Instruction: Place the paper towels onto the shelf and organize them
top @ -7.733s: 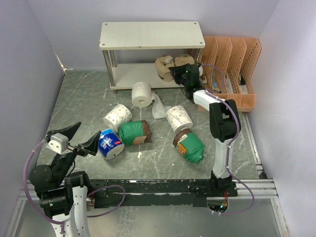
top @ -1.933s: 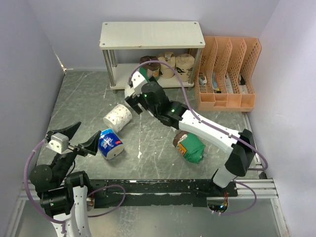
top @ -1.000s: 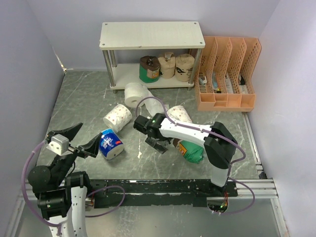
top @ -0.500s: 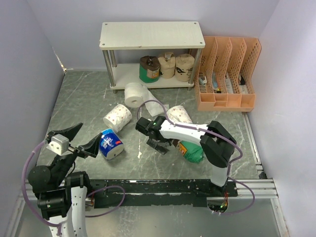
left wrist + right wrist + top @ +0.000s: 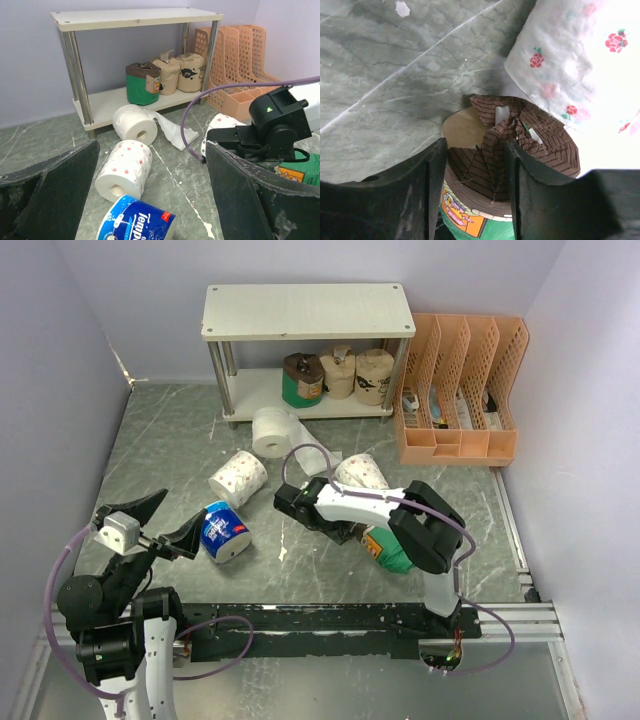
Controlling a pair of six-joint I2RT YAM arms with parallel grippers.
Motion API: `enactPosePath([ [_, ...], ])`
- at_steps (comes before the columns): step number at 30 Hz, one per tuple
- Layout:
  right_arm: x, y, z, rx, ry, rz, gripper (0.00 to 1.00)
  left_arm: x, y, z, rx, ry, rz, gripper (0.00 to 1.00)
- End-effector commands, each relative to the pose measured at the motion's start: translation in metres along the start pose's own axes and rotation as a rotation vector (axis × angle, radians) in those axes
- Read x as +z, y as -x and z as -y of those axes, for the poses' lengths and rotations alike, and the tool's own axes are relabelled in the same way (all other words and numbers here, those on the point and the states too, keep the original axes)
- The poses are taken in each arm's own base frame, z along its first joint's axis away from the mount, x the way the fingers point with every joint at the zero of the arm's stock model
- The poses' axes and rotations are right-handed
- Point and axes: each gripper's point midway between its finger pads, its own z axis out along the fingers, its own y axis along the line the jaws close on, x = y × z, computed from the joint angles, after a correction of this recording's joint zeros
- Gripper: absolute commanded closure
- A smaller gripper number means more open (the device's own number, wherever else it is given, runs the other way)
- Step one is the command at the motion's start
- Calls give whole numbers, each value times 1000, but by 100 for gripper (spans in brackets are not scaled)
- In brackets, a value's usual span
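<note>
Near left of the table point(image 5: 170, 430), the left gripper point(image 5: 160, 522) hangs with its fingers spread wide and nothing between them, apparently parked out of the way while the other arm works. Just right of it the blue-white roll point(image 5: 224, 532) lies on its side. A white flowered roll point(image 5: 238, 477) lies beyond that, and farther on a plain white roll point(image 5: 269, 430) trails a loose sheet near the foot of the shelf point(image 5: 307, 310).

The shelf stands at the far edge of the table. On its lower board an upright green roll point(image 5: 300, 382) and two tan rolls point(image 5: 338, 370) stand side by side, probably lined up from the right so that the space to their left can take more.

Near the centre, the right gripper point(image 5: 475, 150) reaches low across the table to the fallen green roll point(image 5: 395, 548), which lies on its side. In the wrist view its fingers stand apart with the roll's brown-wrapped end framed between them. Whether they already press on it cannot be told. Coming in at that end looks aimed at a lift that can set the roll upright. A rose-printed roll point(image 5: 365, 472) lies just beyond it, very close. At far right stands the orange file organizer point(image 5: 460, 390), which has no part in the job.
</note>
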Motion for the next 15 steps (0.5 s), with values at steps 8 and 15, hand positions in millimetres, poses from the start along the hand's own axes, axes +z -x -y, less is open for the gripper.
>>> enactPosePath([
  [8,11,-11,3,47,-50,-73,100,-3,7,4,22,-7,24,1],
  [15,7,-1,4,81,-31,-35,100,-3,8,4,23,-5,25,1],
])
